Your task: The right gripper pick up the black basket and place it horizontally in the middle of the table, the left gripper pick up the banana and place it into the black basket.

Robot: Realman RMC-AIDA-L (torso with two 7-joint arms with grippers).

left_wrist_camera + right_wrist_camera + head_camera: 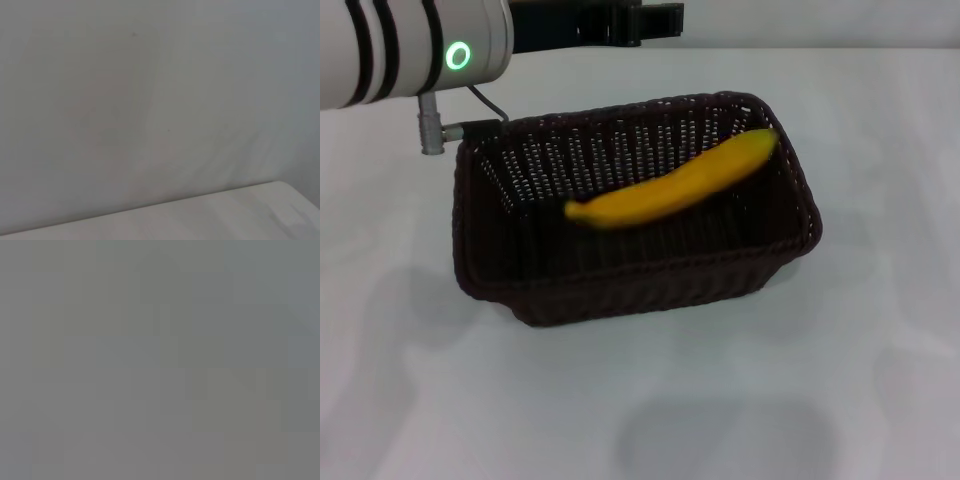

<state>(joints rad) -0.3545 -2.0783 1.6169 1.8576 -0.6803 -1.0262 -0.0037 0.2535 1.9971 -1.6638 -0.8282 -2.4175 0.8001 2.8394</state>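
Note:
The black basket (620,285) stands on the white table (840,380) near the middle, its long side running left to right. The banana (670,185) lies inside it, slanting from the front left up to the back right corner, where its end rests near the rim. My left arm reaches in at the top left, and the left gripper (655,20) is above and behind the basket's back rim, apart from the banana. The right gripper is out of view. The left wrist view shows only a pale wall and a strip of table (200,220). The right wrist view shows plain grey.
The left arm's white sleeve with a green ring light (458,55) hangs over the basket's back left corner, with a small grey connector (428,130) beside it. White tabletop surrounds the basket on all sides.

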